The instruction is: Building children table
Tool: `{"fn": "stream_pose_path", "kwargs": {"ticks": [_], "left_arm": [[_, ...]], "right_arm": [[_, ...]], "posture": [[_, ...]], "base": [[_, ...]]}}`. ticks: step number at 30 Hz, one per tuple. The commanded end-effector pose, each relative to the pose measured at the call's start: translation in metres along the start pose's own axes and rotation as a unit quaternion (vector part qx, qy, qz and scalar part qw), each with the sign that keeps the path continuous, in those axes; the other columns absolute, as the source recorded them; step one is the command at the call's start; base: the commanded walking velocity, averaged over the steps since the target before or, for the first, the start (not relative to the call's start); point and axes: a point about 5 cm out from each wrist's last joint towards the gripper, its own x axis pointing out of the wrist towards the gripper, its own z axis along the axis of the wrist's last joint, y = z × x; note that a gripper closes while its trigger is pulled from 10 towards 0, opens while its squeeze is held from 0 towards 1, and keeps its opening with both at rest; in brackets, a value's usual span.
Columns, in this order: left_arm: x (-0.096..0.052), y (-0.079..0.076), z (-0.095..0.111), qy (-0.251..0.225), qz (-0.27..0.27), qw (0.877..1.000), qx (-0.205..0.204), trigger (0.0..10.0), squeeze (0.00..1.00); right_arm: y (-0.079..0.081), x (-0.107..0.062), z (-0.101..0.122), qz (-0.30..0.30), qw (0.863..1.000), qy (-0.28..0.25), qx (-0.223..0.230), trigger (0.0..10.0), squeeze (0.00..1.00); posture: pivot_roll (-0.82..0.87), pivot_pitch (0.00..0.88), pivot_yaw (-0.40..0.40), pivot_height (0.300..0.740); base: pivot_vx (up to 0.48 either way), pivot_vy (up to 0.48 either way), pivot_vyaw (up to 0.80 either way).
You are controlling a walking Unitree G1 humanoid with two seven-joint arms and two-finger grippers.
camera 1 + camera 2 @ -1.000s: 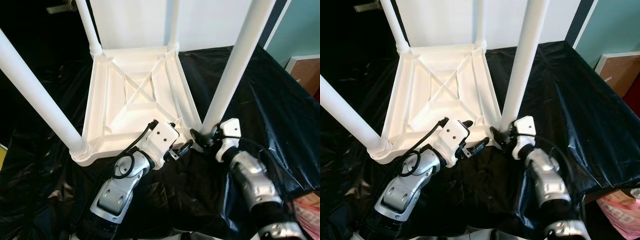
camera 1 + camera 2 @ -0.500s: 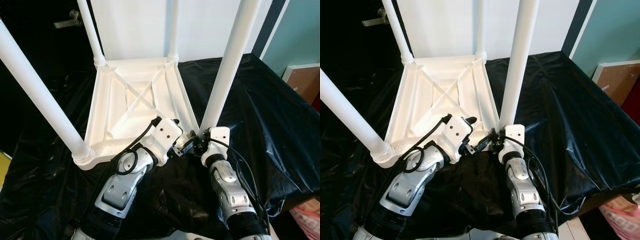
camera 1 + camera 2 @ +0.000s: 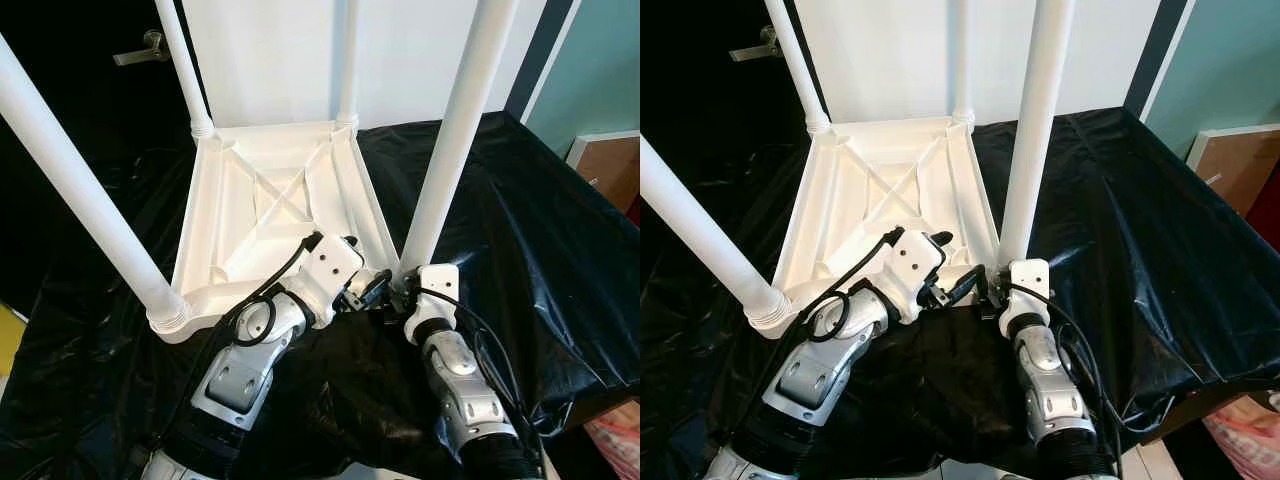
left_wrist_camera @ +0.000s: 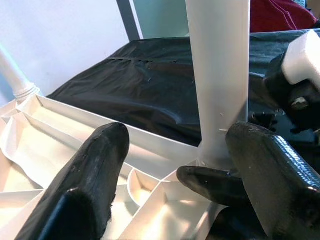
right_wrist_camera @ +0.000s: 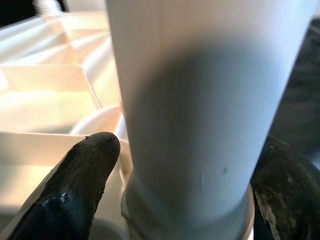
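Table leg (image 5: 190, 125) between right fingers (image 5: 75, 190) (near base).

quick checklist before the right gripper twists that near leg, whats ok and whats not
1. Right gripper straddles the near right leg at its base: ok.
2. Fingers squeezing the leg firmly: cannot tell.
3. Leg standing upright in its corner socket: ok.
4. Left gripper open beside the same corner of the upturned tabletop, not gripping it: not ok if it should brace.
5. Leg fully seated: cannot tell.
6. The other three legs in their corners: ok.
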Motion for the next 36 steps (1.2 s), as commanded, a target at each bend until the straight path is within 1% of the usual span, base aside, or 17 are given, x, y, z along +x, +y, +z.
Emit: {"fn": "stream_pose_path", "kwargs": {"ticks": [1, 2, 3, 5, 6, 7, 9, 10, 13, 17, 18, 19, 20, 22, 23, 28, 36], "left_arm": [[0.001, 0.002, -0.001, 0.000, 0.003, 1.000, 0.007, 10.0, 0.00], [0.000, 0.001, -0.001, 0.001, 0.000, 1.000, 0.011, 10.0, 0.00], [0.000, 0.001, -0.001, 0.001, 0.000, 1.000, 0.011, 10.0, 0.00], [0.000, 0.001, -0.002, 0.001, -0.006, 1.000, 0.015, 10.0, 0.00], [0.000, 0.001, -0.002, 0.001, -0.007, 1.000, 0.017, 10.0, 0.00], [0.000, 0.001, -0.002, 0.001, -0.007, 1.000, 0.017, 10.0, 0.00], [0.000, 0.001, -0.003, 0.001, -0.011, 1.000, 0.016, 10.0, 0.00], [0.000, 0.001, -0.003, 0.001, -0.011, 1.000, 0.016, 10.0, 0.00], [0.001, 0.000, -0.004, 0.005, -0.021, 1.000, 0.022, 10.0, 0.00], [0.002, 0.000, -0.005, 0.006, -0.022, 0.999, 0.026, 10.0, 0.00], [0.004, 0.001, -0.005, 0.005, -0.019, 0.999, 0.028, 10.0, 0.00], [0.005, 0.001, -0.005, 0.004, -0.018, 0.999, 0.027, 10.0, 0.00], [0.006, 0.001, -0.004, 0.004, -0.016, 0.999, 0.030, 10.0, 0.00], [0.007, 0.001, -0.004, 0.004, -0.015, 0.999, 0.031, 10.0, 0.00], [0.007, 0.001, -0.004, 0.005, -0.014, 0.999, 0.035, 10.0, 0.00], [0.003, 0.003, -0.008, 0.011, -0.002, 0.999, 0.039, 10.0, 0.00], [0.003, 0.005, -0.009, 0.012, 0.002, 0.999, 0.041, 10.0, 0.00]], "right_arm": [[-0.001, 0.001, 0.005, 0.018, 1.000, -0.018, 0.006, 10.0, 1.00], [-0.003, 0.001, 0.008, 0.042, 0.999, -0.025, 0.006, 10.0, 1.00], [-0.003, 0.001, 0.008, 0.042, 0.999, -0.025, 0.006, 10.0, 1.00], [-0.005, 0.001, 0.013, 0.091, 0.995, -0.033, -0.002, 10.0, 1.00], [-0.008, 0.002, 0.015, 0.109, 0.993, -0.034, -0.008, 10.0, 0.03], [-0.008, 0.002, 0.015, 0.109, 0.993, -0.034, -0.008, 10.0, 0.03], [-0.013, 0.004, 0.019, 0.146, 0.988, -0.036, -0.028, 10.0, 0.00], [-0.013, 0.004, 0.019, 0.146, 0.988, -0.036, -0.028, 10.0, 0.00], [-0.020, 0.015, 0.024, 0.189, 0.979, -0.038, -0.058, 10.0, 0.00], [-0.021, 0.019, 0.026, 0.203, 0.976, -0.037, -0.063, 10.0, 0.00], [-0.019, 0.029, 0.029, 0.231, 0.969, -0.033, -0.079, 10.0, 0.00], [-0.018, 0.032, 0.030, 0.241, 0.967, -0.031, -0.082, 10.0, 0.00], [-0.017, 0.034, 0.030, 0.249, 0.964, -0.029, -0.089, 4.5, 0.00], [-0.017, 0.036, 0.031, 0.254, 0.962, -0.028, -0.093, 4.5, 0.00], [-0.018, 0.037, 0.031, 0.257, 0.961, -0.027, -0.095, 0.0, 0.00], [-0.025, 0.039, 0.030, 0.266, 0.959, -0.020, -0.096, 0.0, 0.00], [-0.023, 0.038, 0.024, 0.276, 0.957, -0.015, -0.092, 0.0, 0.00]], "posture": [[-0.06, 0.000, 0.013, 0.740], [-0.06, 0.000, 0.024, 0.740], [-0.06, 0.000, 0.024, 0.740], [-0.07, 0.000, 0.033, 0.740], [-0.07, 0.000, 0.039, 0.740], [-0.07, 0.000, 0.039, 0.740], [-0.08, 0.000, 0.050, 0.740], [-0.08, 0.000, 0.050, 0.740], [-0.09, 0.000, 0.056, 0.740], [-0.10, 0.000, 0.054, 0.740], [-0.09, 0.000, 0.049, 0.740], [-0.09, 0.000, 0.049, 0.740], [-0.09, 0.000, 0.043, 0.740], [-0.09, 0.000, 0.043, 0.740], [-0.08, 0.000, 0.034, 0.740], [-0.06, 0.000, 0.019, 0.740], [-0.06, 0.000, 0.026, 0.740]], "base": [[0.000, 0.000, 0.00], [0.000, 0.000, 0.00], [0.000, 0.000, 0.00], [0.000, 0.000, 0.00], [0.000, 0.000, 0.00], [0.000, 0.000, 0.00], [0.000, 0.000, 0.00], [0.000, 0.000, 0.00], [0.000, 0.000, 0.00], [0.000, 0.000, 0.00], [0.000, 0.000, 0.00], [0.000, 0.000, 0.00], [0.000, 0.000, 0.00], [0.000, 0.000, 0.00], [0.000, 0.000, 0.00], [0.000, 0.000, 0.00], [0.000, 0.000, 0.00]]}}
